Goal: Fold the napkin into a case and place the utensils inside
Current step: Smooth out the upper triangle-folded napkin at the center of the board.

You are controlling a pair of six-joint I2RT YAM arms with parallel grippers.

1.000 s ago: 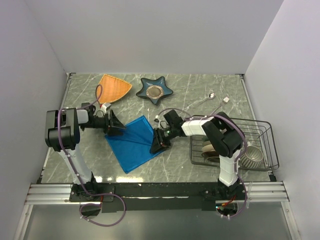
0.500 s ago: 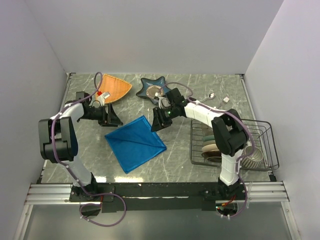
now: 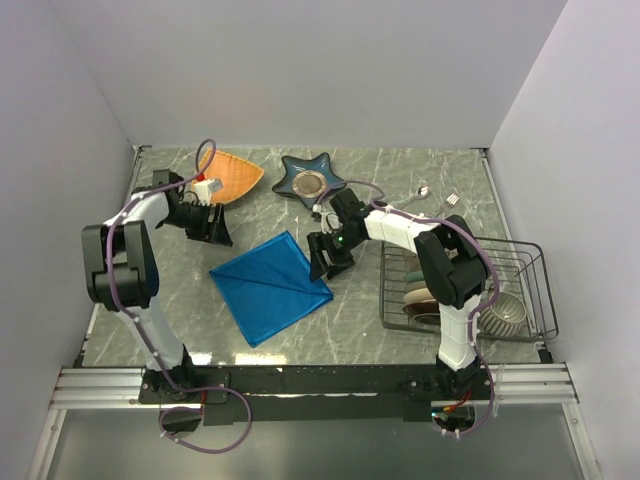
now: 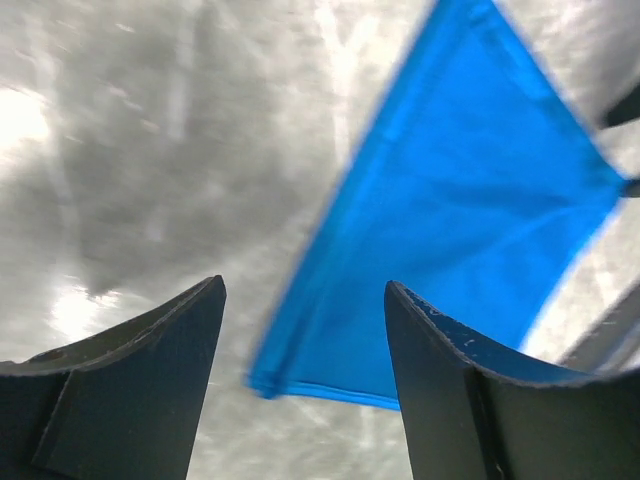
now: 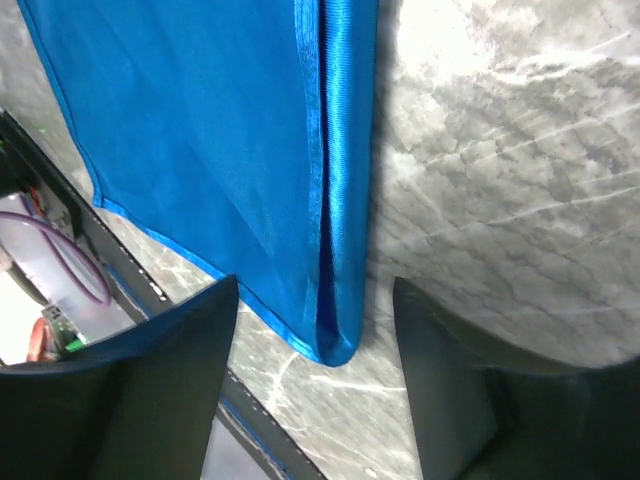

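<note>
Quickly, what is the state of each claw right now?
Left claw: open, holding nothing.
Right claw: open, holding nothing, over the napkin.

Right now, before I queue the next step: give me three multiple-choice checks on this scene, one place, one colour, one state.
1. The spoon and fork lie on the table at its:
A. near left
B. far right
C. centre

2. The triangular dish is:
A. green
B. orange
C. white

3. The left tool and right tool are:
A. both shut
B. left open, right shut
C. both open, empty

Key:
1 B: the top view shows both lying side by side near the far right edge.
2 B: the top view shows it plainly orange at the far left.
3 C: each wrist view shows its tool standing wide and gripping nothing.
</note>
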